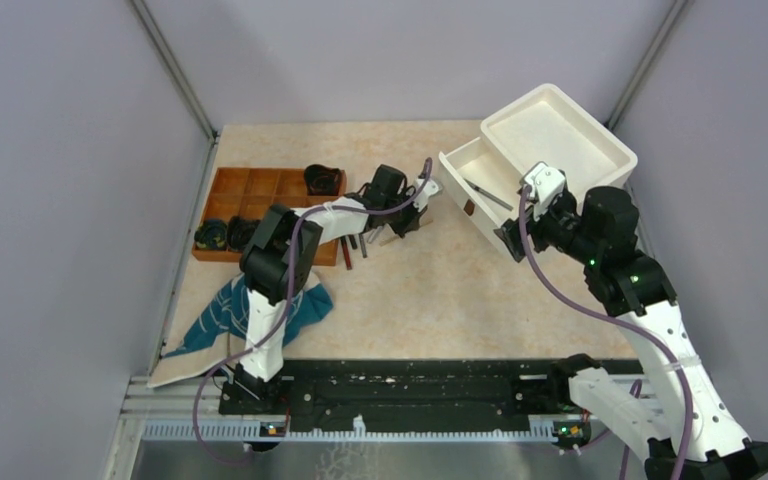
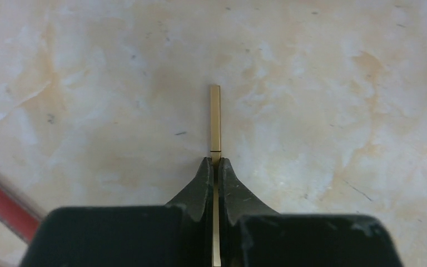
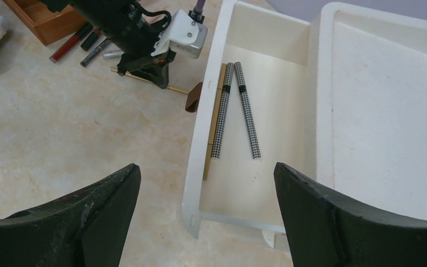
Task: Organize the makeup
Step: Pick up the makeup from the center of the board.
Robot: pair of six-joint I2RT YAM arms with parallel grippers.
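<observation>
My left gripper point(image 2: 215, 161) is shut on a thin gold pencil point(image 2: 216, 117), held low over the marble table; it also shows in the top view point(image 1: 403, 226) and in the right wrist view point(image 3: 153, 75), just left of the open white drawer point(image 3: 192, 167). The drawer holds two black-and-white checkered pencils point(image 3: 222, 111) and a gold pencil point(image 3: 213, 122) along its left wall. Dark red, black and silver tubes point(image 3: 92, 44) lie on the table by the wooden organizer point(image 1: 250, 190). My right gripper point(image 3: 205, 189) is open and empty above the drawer's near front corner.
The white drawer unit point(image 1: 560, 130) stands tilted at the back right. The wooden organizer holds dark items in some compartments. A teal patterned cloth point(image 1: 222, 312) lies at the front left by the left arm's base.
</observation>
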